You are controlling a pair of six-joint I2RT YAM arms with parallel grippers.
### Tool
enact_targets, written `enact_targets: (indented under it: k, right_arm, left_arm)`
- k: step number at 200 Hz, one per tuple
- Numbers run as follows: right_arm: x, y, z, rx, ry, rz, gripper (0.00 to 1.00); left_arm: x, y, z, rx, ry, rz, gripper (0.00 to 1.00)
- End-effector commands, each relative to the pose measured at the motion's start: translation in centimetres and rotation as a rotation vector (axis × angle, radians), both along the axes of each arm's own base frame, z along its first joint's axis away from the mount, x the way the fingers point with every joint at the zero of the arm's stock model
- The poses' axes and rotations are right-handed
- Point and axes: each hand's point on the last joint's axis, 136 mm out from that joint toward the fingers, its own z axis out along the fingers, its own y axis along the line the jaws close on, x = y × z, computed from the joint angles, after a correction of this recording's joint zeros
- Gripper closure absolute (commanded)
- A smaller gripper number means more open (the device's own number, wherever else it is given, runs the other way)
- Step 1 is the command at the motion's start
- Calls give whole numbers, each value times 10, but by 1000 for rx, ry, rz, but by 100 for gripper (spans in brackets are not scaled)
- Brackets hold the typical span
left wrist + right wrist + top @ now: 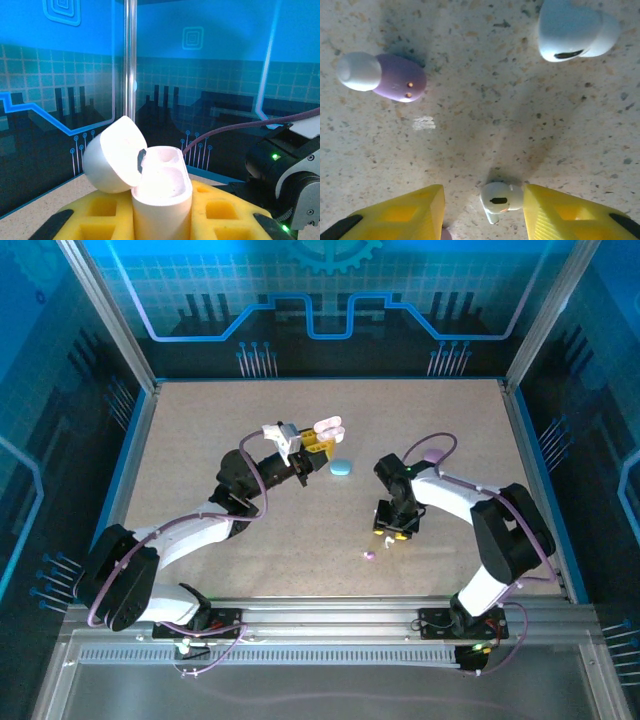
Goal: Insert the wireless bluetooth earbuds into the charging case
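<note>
Pickup of the white earbud is the step in hand, as I judge it. My right gripper (482,196) hangs low over the table (200,420) with its jaws partly apart. The white earbud (498,200) lies between them, touching the pad (570,215) on the right of the wrist view and clear of the other one. Nothing is gripped there yet.

My left gripper (314,445) is clamped on the white charging case (161,200), holding it up off the table toward the far middle. Its lid (112,156) is swung open. The sockets (167,177) look empty, though glare washes them out.

The next move calls for care. The bud sits off-centre in my jaws, so closing could push or spin it before both pads meet it. I would centre on it first, close gently, lift, then carry it far and left to the open case and line it up with a socket.

A purple earbud (385,76) and a light-blue earbud (572,30) lie farther out on the table, well apart from each other. A light-blue case (341,468) rests on the table between my arms, near the held case.

The tabletop is flat, matte, speckled beige. Blue wall panels (320,300) with a circuit pattern close it in, framed by metal posts (130,55).
</note>
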Motion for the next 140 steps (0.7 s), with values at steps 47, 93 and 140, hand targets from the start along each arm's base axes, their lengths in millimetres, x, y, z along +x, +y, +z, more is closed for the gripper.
enact_targets:
  k: [47, 93, 140]
  right_arm:
    - [-5, -4, -2, -89, 26, -20, 53]
    - [-7, -1, -11, -78, 39, -28, 56]
    - [-10, -2, -16, -86, 49, -33, 61]
  left_arm:
    - [-5, 1, 7, 2, -43, 3, 81]
    - [-5, 1, 8, 1, -42, 3, 81]
    - [-5, 1, 7, 3, -38, 4, 80]
